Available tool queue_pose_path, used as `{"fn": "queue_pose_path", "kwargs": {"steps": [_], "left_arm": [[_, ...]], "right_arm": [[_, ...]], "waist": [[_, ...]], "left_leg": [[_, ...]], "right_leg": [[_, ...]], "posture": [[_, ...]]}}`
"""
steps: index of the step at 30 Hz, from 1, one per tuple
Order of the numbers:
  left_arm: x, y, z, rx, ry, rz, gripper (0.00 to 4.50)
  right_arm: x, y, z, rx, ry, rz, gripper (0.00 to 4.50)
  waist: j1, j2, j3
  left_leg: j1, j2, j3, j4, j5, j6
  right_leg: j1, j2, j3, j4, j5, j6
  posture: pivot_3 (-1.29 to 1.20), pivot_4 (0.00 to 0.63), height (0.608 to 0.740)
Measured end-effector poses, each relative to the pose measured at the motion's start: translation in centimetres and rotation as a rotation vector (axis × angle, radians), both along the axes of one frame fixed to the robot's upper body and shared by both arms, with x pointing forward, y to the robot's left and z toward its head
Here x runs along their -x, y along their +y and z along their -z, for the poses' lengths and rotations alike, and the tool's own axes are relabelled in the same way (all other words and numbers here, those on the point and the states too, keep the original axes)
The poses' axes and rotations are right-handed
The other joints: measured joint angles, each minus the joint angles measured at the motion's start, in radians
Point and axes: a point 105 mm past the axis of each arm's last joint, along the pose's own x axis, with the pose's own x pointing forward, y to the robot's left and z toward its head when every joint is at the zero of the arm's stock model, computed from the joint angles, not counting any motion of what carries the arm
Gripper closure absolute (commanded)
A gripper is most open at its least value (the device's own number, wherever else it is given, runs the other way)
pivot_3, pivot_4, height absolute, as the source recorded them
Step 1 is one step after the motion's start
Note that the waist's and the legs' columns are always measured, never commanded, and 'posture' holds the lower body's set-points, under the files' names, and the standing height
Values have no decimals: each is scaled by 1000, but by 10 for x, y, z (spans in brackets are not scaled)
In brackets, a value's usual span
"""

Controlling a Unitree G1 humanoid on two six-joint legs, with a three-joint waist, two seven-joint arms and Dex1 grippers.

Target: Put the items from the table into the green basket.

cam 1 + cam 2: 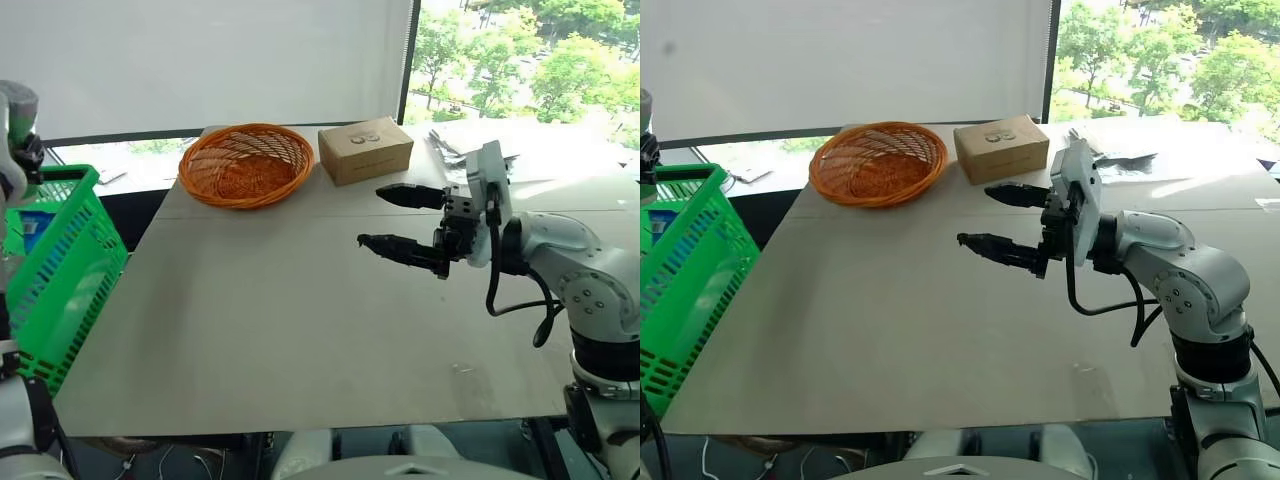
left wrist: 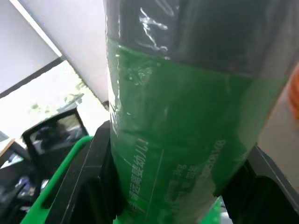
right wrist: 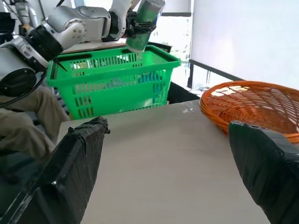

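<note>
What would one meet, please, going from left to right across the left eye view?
Bright green plastic lattice basket → round orange wicker basket → brown cardboard box → right gripper with two open black fingers, above the pale grey-beige table.

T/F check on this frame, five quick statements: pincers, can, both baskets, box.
1. The left pincer is shut on the can above the green basket. True.
2. The right pincer holds the tissue pack. False: it is open and holds nothing.
3. The orange wicker basket sits beside the cardboard box at the table's far end. True.
4. The can lies on the table. False: it is held up over the green basket.
5. The box is inside the wicker basket. False: it stands beside it.
</note>
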Motion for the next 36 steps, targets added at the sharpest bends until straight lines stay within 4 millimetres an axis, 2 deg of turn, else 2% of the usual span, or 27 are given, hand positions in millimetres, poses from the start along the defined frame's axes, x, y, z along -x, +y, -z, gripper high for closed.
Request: {"fn": "queue_pose_path", "kwargs": {"steps": [3,7,10,12,17,20,21,22,24,25,27,29,31,32,33,34,36], "left_arm": [[9,15,5,12,-2,-69,2085],[17,29,16,28,18,-124,2085],[17,30,22,16,40,-111,1048],[16,28,22,-27,49,-96,36],[16,30,17,-29,-2,-119,11],[10,25,26,32,-48,-90,11],[3,15,33,80,-69,-36,11],[-11,-7,42,160,-100,87,11],[-28,-61,58,276,-105,356,11],[-30,-99,65,319,-87,544,11],[-19,-170,81,388,-21,863,11],[3,-220,100,459,71,1078,11],[18,-240,117,488,147,1151,11],[29,-249,134,514,215,1174,11],[42,-259,160,550,316,1191,11],[44,-260,165,554,335,1193,11],[60,-263,191,502,447,1212,11]], "right_arm": [[0,2,-7,-22,-31,-12,39],[0,1,-9,-38,-34,-28,39],[2,3,-10,-53,-29,-44,0],[3,3,-11,-57,-30,-48,0],[3,2,-12,-61,-36,-48,0],[2,0,-11,-57,-40,-40,0],[2,-2,-9,-47,-38,-30,0],[-1,-6,-4,-26,-33,-3,0],[-8,-14,6,6,-21,55,0],[-13,-22,15,38,-18,110,0],[-27,-40,35,104,2,233,0],[-36,-59,58,164,30,346,0],[-39,-72,77,199,54,419,0],[-38,-84,94,242,75,468,0],[-38,-102,117,304,111,533,0],[-38,-105,121,316,120,544,0],[-36,-119,137,362,118,597,0]], "waist": [[14,-6,-3],[19,-8,-4],[19,-9,-5],[19,-9,-5],[17,-9,-6],[17,-9,-6],[18,-9,-7],[27,-10,-8],[38,-13,-10],[39,-16,-12],[36,-17,-13],[22,-17,-13],[9,-15,-14],[4,-11,-16],[1,-7,-15],[1,-7,-15],[1,-1,-13]], "left_leg": [[0,-1,-3,0,0,0],[-1,-2,-3,0,0,0],[-5,-2,-4,0,0,0],[-9,-2,-4,0,1,-2],[-11,-2,-3,0,1,-2],[-11,-2,-4,1,1,-2],[-11,-2,-4,1,1,-2],[-11,-2,-4,2,1,-2],[-13,-3,-5,3,2,-3],[-13,-3,-4,3,2,-4],[-13,-3,0,3,2,-3],[-11,-2,4,2,2,-3],[-9,-1,4,2,2,-3],[-8,-1,4,1,2,-3],[-7,-1,5,1,1,-1],[-7,-1,5,1,0,0],[1,-1,5,1,0,1]], "right_leg": [[0,-1,-2,0,0,0],[0,-3,-3,0,0,0],[-4,-3,-3,0,0,0],[-8,-3,-3,1,0,0],[-9,-3,-3,2,0,0],[-9,-3,-3,2,0,0],[-9,-3,-3,2,0,0],[-9,-4,-4,2,0,0],[-9,-4,-6,2,0,0],[-8,-5,-6,0,0,0],[-8,-7,-5,0,0,0],[-9,-7,-4,0,0,0],[-9,-6,-4,1,0,0],[-9,-6,-3,2,0,0],[-9,-5,-3,4,0,0],[-9,-5,-3,4,0,0],[-3,-4,-3,6,0,-1]], "posture": [[150,0,740],[155,0,740],[155,0,740],[149,0,740],[145,0,740],[147,0,740],[156,0,740],[156,0,740],[156,0,740],[152,0,740],[142,0,740],[129,0,740],[112,0,740],[114,0,740],[114,0,740],[99,0,740],[102,0,740]]}}
